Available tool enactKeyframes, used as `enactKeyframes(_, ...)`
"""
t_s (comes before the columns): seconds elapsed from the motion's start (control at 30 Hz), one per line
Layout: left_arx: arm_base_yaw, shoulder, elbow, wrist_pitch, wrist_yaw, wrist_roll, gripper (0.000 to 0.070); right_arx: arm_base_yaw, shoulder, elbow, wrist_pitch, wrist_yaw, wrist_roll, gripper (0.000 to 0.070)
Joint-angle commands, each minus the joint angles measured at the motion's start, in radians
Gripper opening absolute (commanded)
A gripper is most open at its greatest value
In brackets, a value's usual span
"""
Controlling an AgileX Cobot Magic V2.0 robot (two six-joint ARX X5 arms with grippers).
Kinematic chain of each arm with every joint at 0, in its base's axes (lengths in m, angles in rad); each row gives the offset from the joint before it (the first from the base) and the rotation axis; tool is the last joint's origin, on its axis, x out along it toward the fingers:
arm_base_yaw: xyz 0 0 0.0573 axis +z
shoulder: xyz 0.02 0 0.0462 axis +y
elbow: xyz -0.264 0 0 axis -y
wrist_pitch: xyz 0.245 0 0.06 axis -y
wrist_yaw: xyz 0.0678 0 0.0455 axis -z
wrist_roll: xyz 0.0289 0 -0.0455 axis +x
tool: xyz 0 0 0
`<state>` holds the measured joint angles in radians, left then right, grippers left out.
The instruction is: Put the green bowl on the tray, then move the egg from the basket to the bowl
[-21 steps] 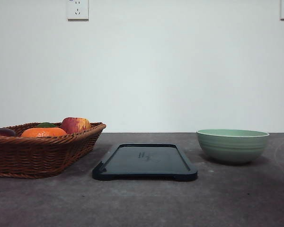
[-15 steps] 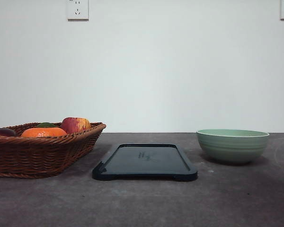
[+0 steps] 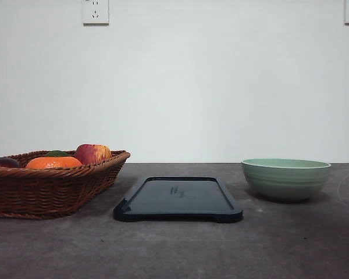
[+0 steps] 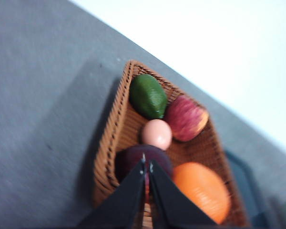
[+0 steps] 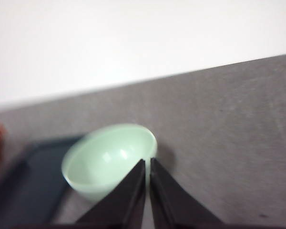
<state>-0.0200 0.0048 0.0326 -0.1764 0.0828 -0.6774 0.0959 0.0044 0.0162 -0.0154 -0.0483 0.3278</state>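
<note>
The pale green bowl (image 3: 285, 179) stands on the grey table, to the right of the dark tray (image 3: 178, 199), apart from it. At the left sits the wicker basket (image 3: 46, 189) with fruit. In the left wrist view the basket (image 4: 115, 138) holds a pinkish egg (image 4: 156, 134) among an avocado, an apple, an orange and a dark purple fruit. My left gripper (image 4: 147, 168) is shut short of the basket, pointing towards it. My right gripper (image 5: 147, 164) is shut short of the bowl (image 5: 107, 160), the tray (image 5: 24, 191) beside it.
The fruit around the egg: a green avocado (image 4: 148, 96), a red apple (image 4: 186, 118), an orange (image 4: 201, 192) and a dark purple fruit (image 4: 133, 160). A white wall with sockets (image 3: 95, 11) stands behind the table. Bare grey tabletop (image 3: 180, 250) lies in front of the tray.
</note>
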Motion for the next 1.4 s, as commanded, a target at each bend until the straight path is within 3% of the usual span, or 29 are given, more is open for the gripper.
enactKeyframes(0.0,0.001,-0.001,-0.009,0.017,0.008,-0.163,0.0000,0.000,-0.001,-0.002,0.057,0.004,0.188,0.0007)
enactKeyframes(0.1,0.001,-0.001,-0.007,0.121,0.007,-0.131,0.0000,0.000,-0.001,0.004,0.135,0.005,0.195,0.0007)
enactKeyframes(0.23,0.001,-0.001,0.000,0.289,0.007,0.012,0.0000,0.000,0.001,0.046,0.113,0.003,0.152,0.0006)
enactKeyframes(0.43,0.001,0.009,0.093,0.283,0.007,0.181,0.0000,0.000,0.042,0.141,0.038,-0.015,0.066,0.0006)
enactKeyframes(0.67,0.001,0.110,0.300,0.034,0.006,0.297,0.0000,0.000,0.177,0.284,-0.035,-0.074,-0.008,0.0007)
enactKeyframes(0.83,0.001,0.241,0.445,-0.126,0.007,0.337,0.0000,0.001,0.296,0.378,-0.113,-0.094,-0.071,0.0006)
enactKeyframes(1.17,-0.001,0.562,0.697,-0.346,0.078,0.451,0.0000,0.002,0.558,0.517,-0.262,-0.176,-0.158,0.0007)
enactKeyframes(1.37,-0.015,0.726,0.808,-0.452,0.126,0.524,0.0000,0.015,0.725,0.613,-0.388,-0.199,-0.168,0.0007)
